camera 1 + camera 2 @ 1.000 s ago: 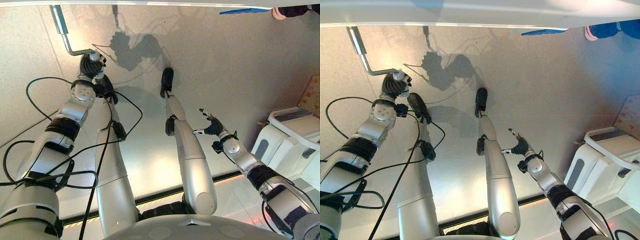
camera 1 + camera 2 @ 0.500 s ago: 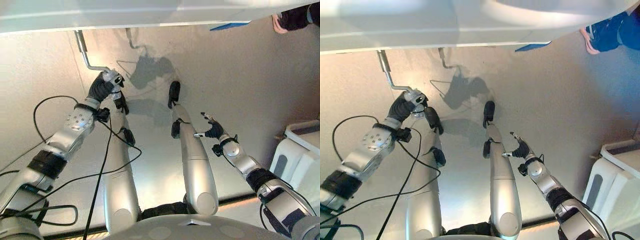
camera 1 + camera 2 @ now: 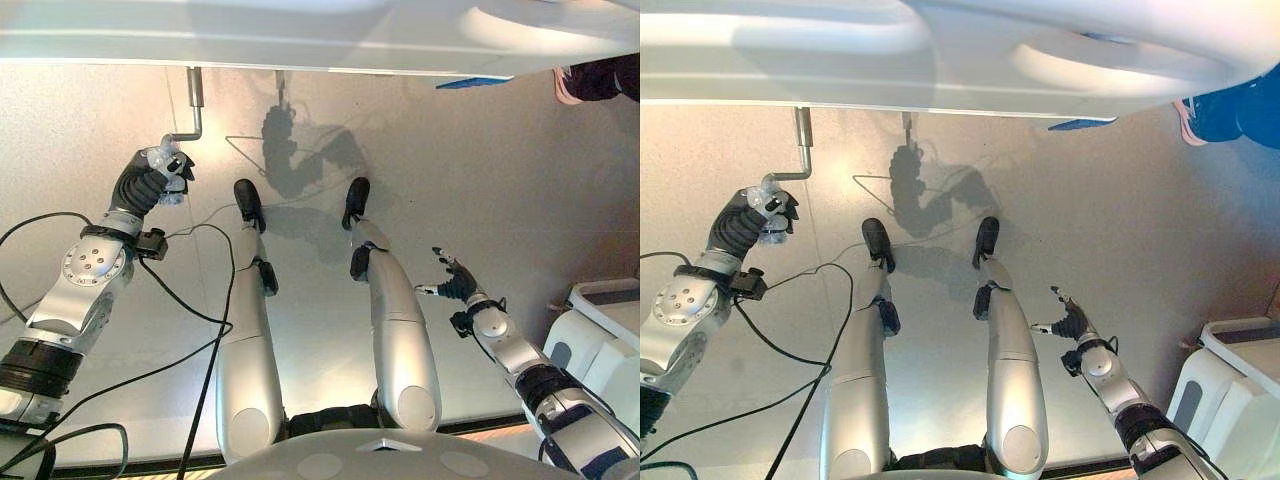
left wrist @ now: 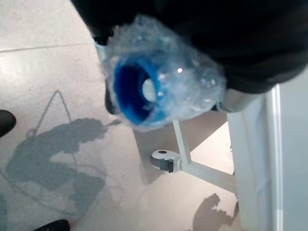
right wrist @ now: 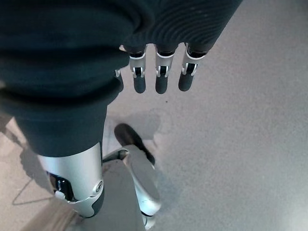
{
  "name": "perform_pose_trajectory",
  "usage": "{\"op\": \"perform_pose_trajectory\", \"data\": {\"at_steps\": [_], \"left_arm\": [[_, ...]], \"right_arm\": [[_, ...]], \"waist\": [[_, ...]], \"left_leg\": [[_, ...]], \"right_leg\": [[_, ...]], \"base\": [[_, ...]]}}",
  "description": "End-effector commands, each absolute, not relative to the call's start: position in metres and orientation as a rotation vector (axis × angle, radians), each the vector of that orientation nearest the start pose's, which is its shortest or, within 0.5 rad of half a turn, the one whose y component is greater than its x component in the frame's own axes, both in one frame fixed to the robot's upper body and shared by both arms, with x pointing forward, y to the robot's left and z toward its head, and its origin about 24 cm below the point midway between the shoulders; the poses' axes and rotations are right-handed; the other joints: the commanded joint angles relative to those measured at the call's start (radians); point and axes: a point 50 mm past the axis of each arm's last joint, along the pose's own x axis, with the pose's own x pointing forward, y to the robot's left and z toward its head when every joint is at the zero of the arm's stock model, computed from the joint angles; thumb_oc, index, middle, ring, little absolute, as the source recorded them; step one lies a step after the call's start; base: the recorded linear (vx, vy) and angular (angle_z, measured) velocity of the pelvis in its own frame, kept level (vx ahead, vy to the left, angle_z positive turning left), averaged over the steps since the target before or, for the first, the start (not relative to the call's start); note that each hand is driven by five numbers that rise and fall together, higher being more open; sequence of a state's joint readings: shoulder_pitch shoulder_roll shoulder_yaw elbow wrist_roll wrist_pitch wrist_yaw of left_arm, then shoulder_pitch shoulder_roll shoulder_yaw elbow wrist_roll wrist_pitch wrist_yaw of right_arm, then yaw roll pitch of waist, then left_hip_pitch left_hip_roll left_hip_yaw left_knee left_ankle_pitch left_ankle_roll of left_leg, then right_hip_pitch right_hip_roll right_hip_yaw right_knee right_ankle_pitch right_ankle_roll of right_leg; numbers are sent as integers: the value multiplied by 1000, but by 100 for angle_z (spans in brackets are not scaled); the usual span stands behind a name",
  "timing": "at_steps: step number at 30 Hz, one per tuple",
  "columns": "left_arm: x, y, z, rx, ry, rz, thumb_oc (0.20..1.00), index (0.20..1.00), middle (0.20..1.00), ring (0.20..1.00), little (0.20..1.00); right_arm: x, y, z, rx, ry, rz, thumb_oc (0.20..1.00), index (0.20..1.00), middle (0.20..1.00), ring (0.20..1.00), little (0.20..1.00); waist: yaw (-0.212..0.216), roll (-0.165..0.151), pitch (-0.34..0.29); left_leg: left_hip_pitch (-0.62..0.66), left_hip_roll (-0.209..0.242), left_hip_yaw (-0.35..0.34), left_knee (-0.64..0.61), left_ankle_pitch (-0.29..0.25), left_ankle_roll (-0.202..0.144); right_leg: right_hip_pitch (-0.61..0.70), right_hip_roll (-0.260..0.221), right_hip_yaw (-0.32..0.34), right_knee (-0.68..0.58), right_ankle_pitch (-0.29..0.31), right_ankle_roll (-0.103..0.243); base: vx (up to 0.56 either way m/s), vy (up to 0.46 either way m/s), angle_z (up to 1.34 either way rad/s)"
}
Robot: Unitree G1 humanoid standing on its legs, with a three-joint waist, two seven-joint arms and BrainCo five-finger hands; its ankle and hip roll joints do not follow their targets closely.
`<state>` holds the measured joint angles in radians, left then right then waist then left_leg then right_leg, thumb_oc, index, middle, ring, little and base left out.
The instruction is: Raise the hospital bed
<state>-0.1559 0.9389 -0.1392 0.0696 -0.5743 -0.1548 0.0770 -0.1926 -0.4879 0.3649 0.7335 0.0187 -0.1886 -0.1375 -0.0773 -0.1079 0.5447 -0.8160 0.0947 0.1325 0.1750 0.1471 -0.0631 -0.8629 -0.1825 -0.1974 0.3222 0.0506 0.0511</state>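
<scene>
One left hand (image 3: 150, 178) clenched on wrapped crank handle (image 3: 176, 166), right hand (image 3: 458, 284) spread, bed frame (image 3: 300, 35) in front, person's shoe (image 3: 1200, 112) nearby

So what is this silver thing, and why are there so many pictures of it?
It is a robot shaped like a person. Two pictures come from cameras in its head, looking down at the floor. Two more come from cameras on its wrists. Its left hand is curled round the handle of a metal crank that sticks out from under the white hospital bed. Close up, the crank handle is blue and wrapped in bubble wrap. Its right hand hangs over the floor with straight fingers, holding nothing.
</scene>
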Motion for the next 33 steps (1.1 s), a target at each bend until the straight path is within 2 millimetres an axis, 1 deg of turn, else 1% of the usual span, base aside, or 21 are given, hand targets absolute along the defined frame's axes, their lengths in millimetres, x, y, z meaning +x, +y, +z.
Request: {"op": "perform_pose_trajectory", "data": {"at_steps": [1, 6, 7, 11, 12, 13, 14, 15, 16, 17, 18, 21, 22, 24, 25, 27, 28, 30, 32, 33], "left_arm": [[257, 278, 184, 402, -443, -13, 200, 200, 200, 200, 200], [259, 281, 185, 424, -443, 7, 200, 200, 200, 200, 200], [263, 291, 179, 427, -415, 70, 200, 200, 200, 200, 200], [264, 291, 179, 427, -416, 69, 200, 200, 200, 200, 200], [267, 296, 178, 441, -410, 112, 200, 200, 200, 200, 200], [309, 339, 178, 432, -301, 440, 200, 200, 200, 200, 200], [319, 338, 184, 417, -307, 448, 200, 200, 200, 200, 200], [323, 341, 184, 406, -288, 469, 200, 200, 200, 200, 200], [323, 341, 184, 406, -288, 468, 200, 200, 200, 200, 200], [330, 346, 191, 442, -270, 509, 200, 200, 200, 200, 200], [334, 346, 193, 439, -259, 520, 200, 200, 200, 200, 200], [335, 346, 194, 440, -261, 518, 200, 200, 200, 200, 200], [342, 354, 196, 468, -195, 580, 200, 200, 200, 200, 200], [347, 355, 200, 498, -176, 598, 200, 200, 200, 200, 200], [350, 355, 202, 514, -164, 602, 200, 200, 200, 200, 200], [350, 355, 202, 514, -164, 601, 200, 200, 200, 200, 200], [354, 352, 199, 545, -137, 600, 200, 200, 200, 200, 200], [360, 343, 197, 559, -132, 582, 200, 200, 200, 200, 200], [360, 342, 197, 559, -133, 582, 200, 200, 200, 200, 200], [363, 337, 195, 574, -132, 562, 200, 200, 200, 200, 200]], "right_arm": [[227, -266, -55, -668, 477, 47, 1000, 1000, 1000, 1000, 1000], [228, -264, -55, -663, 472, 50, 1000, 1000, 1000, 1000, 1000], [230, -262, -56, -666, 471, 58, 1000, 1000, 1000, 1000, 1000], [230, -262, -55, -665, 470, 57, 1000, 1000, 1000, 1000, 1000], [231, -260, -56, -671, 470, 62, 1000, 1000, 1000, 1000, 1000], [255, -234, -43, -652, 372, 111, 1000, 1000, 1000, 1000, 1000], [258, -232, -41, -634, 361, 105, 1000, 1000, 1000, 1000, 1000], [259, -229, -41, -627, 357, 109, 1000, 1000, 1000, 1000, 1000], [259, -229, -41, -627, 357, 108, 1000, 1000, 1000, 1000, 1000], [262, -221, -41, -621, 346, 133, 1000, 1000, 1000, 1000, 1000], [264, -218, -40, -618, 339, 138, 1000, 1000, 1000, 1000, 1000], [264, -218, -40, -616, 339, 136, 1000, 1000, 1000, 1000, 1000], [268, -207, -37, -612, 315, 173, 1000, 1000, 1000, 1000, 1000], [270, -201, -36, -597, 301, 186, 1000, 1000, 1000, 1000, 1000], [272, -198, -34, -590, 287, 194, 1000, 1000, 1000, 1000, 1000], [272, -198, -34, -589, 287, 194, 1000, 1000, 1000, 1000, 1000], [273, -193, -31, -578, 266, 208, 1000, 1000, 1000, 1000, 1000], [274, -190, -30, -568, 258, 212, 1000, 1000, 1000, 1000, 1000], [274, -190, -30, -568, 258, 211, 1000, 1000, 1000, 1000, 1000], [274, -190, -30, -570, 256, 213, 1000, 1000, 1000, 1000, 1000]], "waist": [[22, 51, -25], [24, 47, -25], [25, 36, -25], [26, 37, -25], [26, 31, -25], [-37, -71, -25], [-30, -76, -25], [-34, -84, -25], [-33, -84, -25], [-51, -102, -25], [-54, -110, -25], [-51, -110, -25], [-75, -136, -25], [-81, -147, -25], [-84, -151, -25], [-84, -151, -25], [-99, -159, -25], [-102, -161, -25], [-102, -161, -25], [-105, -160, -25]], "left_leg": [[-15, -64, 26, 113, -126, 17], [-18, -66, 25, 114, -128, 18], [-31, -70, 27, 119, -132, 19], [-32, -70, 26, 120, -133, 19], [-40, -71, 27, 122, -136, 18], [-141, -58, 33, 213, -188, 27], [-166, -52, 33, 233, -201, 29], [-173, -50, 34, 239, -205, 29], [-174, -50, 34, 240, -205, 29], [-187, -45, 32, 259, -220, 32], [-195, -45, 34, 269, -226, 33], [-198, -44, 34, 272, -228, 33], [-216, -39, 37, 308, -253, 41], [-230, -33, 38, 329, -267, 44], [-235, -30, 40, 339, -274, 45], [-235, -30, 40, 340, -275, 45], [-244, -28, 43, 354, -285, 48], [-253, -29, 42, 364, -291, 52], [-255, -29, 43, 365, -292, 52], [-258, -29, 44, 371, -295, 55]], "right_leg": [[39, -13, -16, -116, 98, 147], [41, -15, -18, -121, 100, 149], [41, -21, -21, -131, 105, 153], [40, -21, -22, -131, 105, 153], [42, -25, -24, -140, 108, 158], [20, -36, -19, -187, 134, 174], [6, -34, -19, -191, 135, 176], [5, -33, -19, -198, 136, 177], [5, -33, -19, -198, 136, 177], [4, -34, -17, -208, 141, 182], [2, -33, -14, -211, 143, 182], [0, -32, -14, -211, 143, 182], [-10, -29, -6, -217, 141, 182], [-20, -26, 0, -215, 138, 181], [-27, -25, 4, -213, 136, 180], [-28, -25, 4, -213, 136, 180], [-40, -25, 11, -211, 132, 178], [-61, -22, 21, -201, 128, 176], [-62, -22, 22, -200, 128, 176], [-71, -21, 27, -195, 127, 173]], "base": [[0, 0, 0], [6, 40, -2], [16, 81, -1], [7, 32, 2], [161, 376, 1], [186, 406, 4], [195, 387, 27], [45, 58, 19], [54, 88, 12], [50, 82, -3], [52, 83, -4], [20, 22, 3], [78, 73, 8], [69, 55, -15], [28, 21, -28], [26, 12, -15], [46, 17, -6], [48, 12, -10], [16, 4, -8], [19, 3, -5]]}}
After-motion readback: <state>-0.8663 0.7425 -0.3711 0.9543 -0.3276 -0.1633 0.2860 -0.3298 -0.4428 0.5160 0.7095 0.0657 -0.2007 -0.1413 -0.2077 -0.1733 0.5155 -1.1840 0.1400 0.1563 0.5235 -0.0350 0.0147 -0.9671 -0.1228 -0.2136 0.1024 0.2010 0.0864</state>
